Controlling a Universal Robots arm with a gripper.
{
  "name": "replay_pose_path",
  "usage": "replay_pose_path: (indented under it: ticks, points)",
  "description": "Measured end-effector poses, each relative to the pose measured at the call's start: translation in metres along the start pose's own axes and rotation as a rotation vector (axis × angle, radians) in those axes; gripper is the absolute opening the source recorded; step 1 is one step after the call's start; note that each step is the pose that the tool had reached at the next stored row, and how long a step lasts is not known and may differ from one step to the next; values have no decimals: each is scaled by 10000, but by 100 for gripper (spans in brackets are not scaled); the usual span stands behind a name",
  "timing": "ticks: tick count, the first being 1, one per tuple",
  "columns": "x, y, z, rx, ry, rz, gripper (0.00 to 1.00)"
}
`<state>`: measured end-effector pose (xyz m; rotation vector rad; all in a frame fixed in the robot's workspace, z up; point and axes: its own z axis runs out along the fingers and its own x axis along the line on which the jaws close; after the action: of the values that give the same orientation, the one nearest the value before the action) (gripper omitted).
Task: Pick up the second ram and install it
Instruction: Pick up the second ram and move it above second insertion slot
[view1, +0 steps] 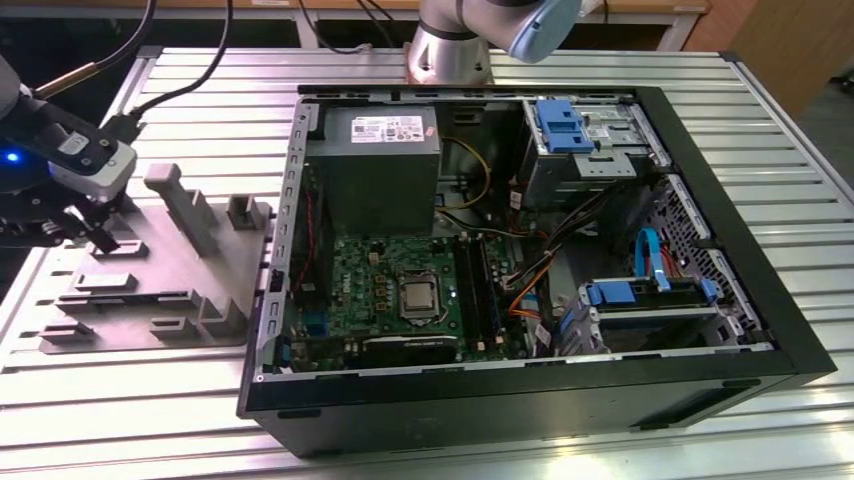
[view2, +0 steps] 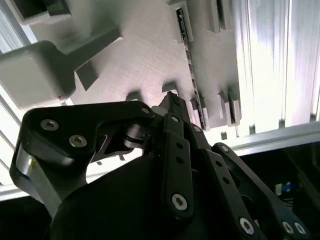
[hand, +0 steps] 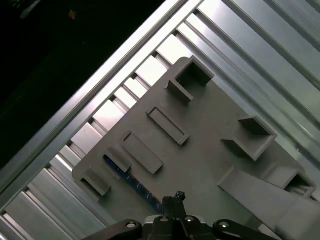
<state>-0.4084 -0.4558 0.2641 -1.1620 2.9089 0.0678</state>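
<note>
Where the arm hangs low over the grey holder tray (hand: 215, 145), we see:
Gripper (hand: 175, 196): fingers pressed together, holding nothing, tip just beside the second ram (hand: 131, 181).
Second ram: resting in the tray's slotted blocks.
Computer case (view1: 747, 310): open, beyond the tray.

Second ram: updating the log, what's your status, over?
Pincer above grey holder tray. Second ram lying in its tray slot, pincer near one end, not yet lifted. Nothing seen in the way.
</note>
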Motion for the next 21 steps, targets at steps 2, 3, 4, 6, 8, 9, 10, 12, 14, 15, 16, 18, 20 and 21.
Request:
replay_pose_path:
  ticks: [2, 3, 4, 6, 8, 9, 10, 12, 14, 15, 16, 18, 20, 21]
  points:
    - [0, -1, 12, -9, 15, -359, 10]
    - [1, -1, 20, -13, 21, -557, 10]
    - [1, -1, 26, -17, 28, -729, 10]
    - [1, -2, 41, -26, 40, -1089, 10]
    - [1, -2, 54, -35, 54, -1449, 10]
    - [1, -2, 61, -39, 62, -1644, 10]
    - [1, -3, 69, -44, 69, -1825, 10]
    - [2, -3, 83, -52, 82, -2184, 10]
    - [2, -4, 98, -60, 94, -2543, 10]
    - [2, -4, 104, -65, 102, -2723, 10]
    - [3, -4, 112, -69, 107, -2902, 10]
    - [3, -5, 126, -78, 122, -3272, 10]
    - [3, -6, 140, -87, 135, -3638, 10]
    - [3, -6, 148, -91, 142, -3816, 10]
